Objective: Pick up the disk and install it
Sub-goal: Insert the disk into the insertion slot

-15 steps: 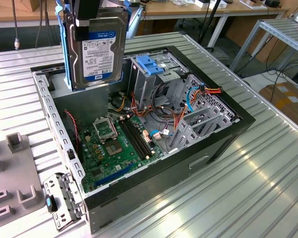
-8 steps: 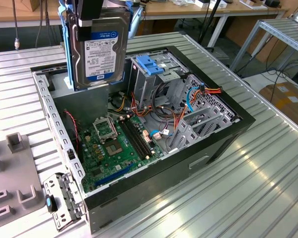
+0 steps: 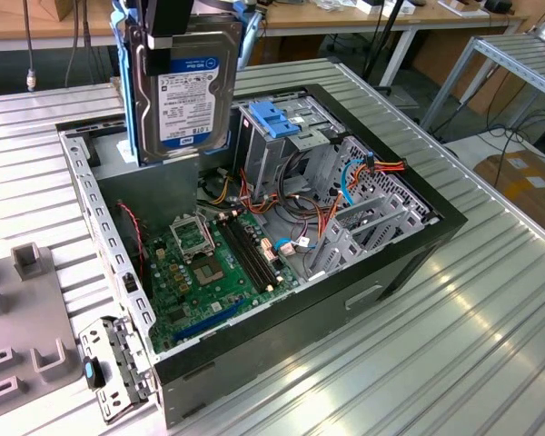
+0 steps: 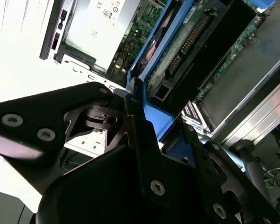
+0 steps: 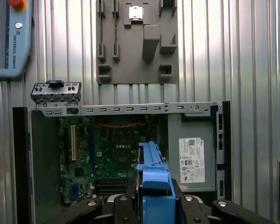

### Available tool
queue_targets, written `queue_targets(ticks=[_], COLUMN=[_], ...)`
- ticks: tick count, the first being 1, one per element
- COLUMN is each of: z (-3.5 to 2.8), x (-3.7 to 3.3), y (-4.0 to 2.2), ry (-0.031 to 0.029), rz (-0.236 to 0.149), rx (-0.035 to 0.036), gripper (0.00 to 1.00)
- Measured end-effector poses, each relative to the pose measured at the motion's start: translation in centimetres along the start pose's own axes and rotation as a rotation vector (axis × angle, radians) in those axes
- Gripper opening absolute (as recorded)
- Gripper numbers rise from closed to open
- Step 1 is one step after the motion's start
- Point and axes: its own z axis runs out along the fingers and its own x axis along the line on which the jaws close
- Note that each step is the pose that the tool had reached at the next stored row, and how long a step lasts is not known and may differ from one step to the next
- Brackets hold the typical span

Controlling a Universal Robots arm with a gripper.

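Hand (image 3: 171,20) is clamping the disk (image 3: 183,91) at its top end and holding it upright in the air. The label is facing the exterior camera, and blue rails are running down both long edges. The disk is hanging over the open computer case (image 3: 291,338), at the back corner on the exterior view's left. The motherboard (image 3: 204,272) is lying flat below and in front of it. The metal cage with the blue cap (image 3: 277,123) is standing inside the case, just beside the disk toward the exterior view's right and apart from it. In the first wrist view the disk (image 5: 151,172) is showing edge-on, blue rail up, with black fingers (image 5: 107,210) pressing on either side; the grey box with a white sticker (image 5: 191,158) is sitting in the case beside it. In the second wrist view the disk's green circuit-board face (image 4: 177,46) is showing. The case is resting on a ribbed metal surface (image 3: 454,345), near a grey slotted plate (image 5: 135,46).
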Motion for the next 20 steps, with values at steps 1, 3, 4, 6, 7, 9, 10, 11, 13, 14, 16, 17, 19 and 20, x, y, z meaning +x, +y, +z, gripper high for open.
queue_targets(ticks=[1, 3, 4, 6, 7, 9, 10, 11, 13, 14, 16, 17, 19, 20], z=[0.00, 0.00, 0.00, 0.00, 0.00, 0.01, 0.01, 0.01, 0.00, 0.01, 0.01, 0.00, 0.00, 0.00], x=[0.01, 0.01, 0.02, 0.02, 0.02, 0.03, 0.03, 0.03, 0.04, 0.04, 0.05, 0.06, 0.07, 0.08], y=[-0.05, -0.15, -0.19, -0.26, -0.31, -0.38, -0.41, -0.48, -0.61, -0.65, -0.72, -0.76, -0.83, -0.86], ry=[0.0000, 0.0000, 0.0000, 0.0000, 0.0000, 0.0000, 0.0000, 0.0000, 0.0000, 0.0000, -0.0001, 0.0000, 0.0000, 0.0000], rz=[0.000, 0.000, 0.000, 0.000, 0.000, 0.000, 0.000, 0.000, 0.000, 0.000, 0.000, 0.000, 0.000, 0.000], rx=[0.0000, 0.0000, 0.0000, 0.0000, 0.0000, 0.0001, 0.0000, 0.0000, 0.0000, 0.0000, 0.0000, 0.0000, 0.0000, 0.0000], gripper=[0.37, 0.37, 0.37, 0.37, 0.37, 0.37, 0.37, 0.37, 0.37, 0.37, 0.37, 0.37, 0.37, 0.37])
